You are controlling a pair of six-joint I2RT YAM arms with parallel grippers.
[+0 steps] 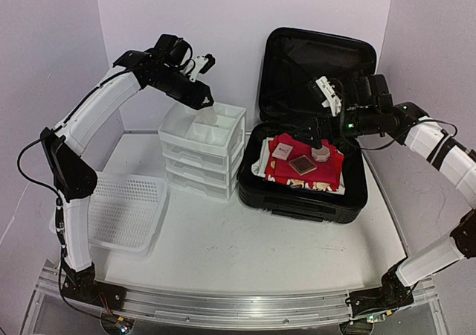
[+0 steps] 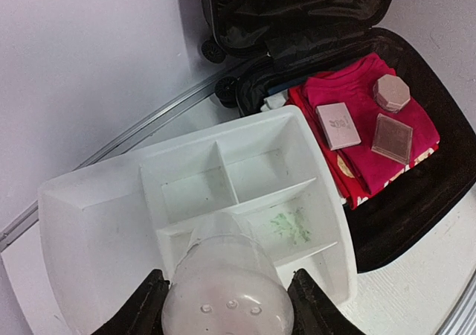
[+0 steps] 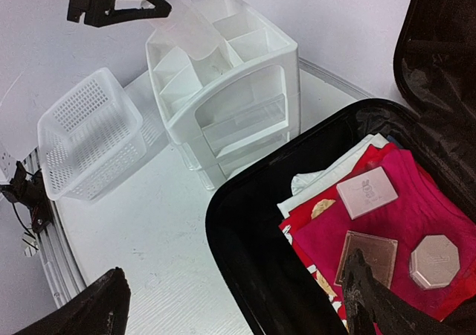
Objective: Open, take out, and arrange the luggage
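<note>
luggage [image 1: 297, 192] judged rigid, heavy, best taken by shell rim | left gripper [image 1: 198, 95] clamped on bottle [image 2: 227, 290] | right gripper [image 1: 314, 130] spread wide, nothing held

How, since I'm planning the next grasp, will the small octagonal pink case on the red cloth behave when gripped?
The small octagonal pink case looks rigid and probably light. Its flat facets should keep it from rolling. Lying on the folded red cloth, it may shift when nudged.

Pale lavender walls [image 1: 223, 22] are enclosing the white surface [image 1: 245, 253] on three sides. A metal rail [image 1: 223, 305] is running along its near edge. Even, diffuse light is falling, casting only soft shadows.
</note>
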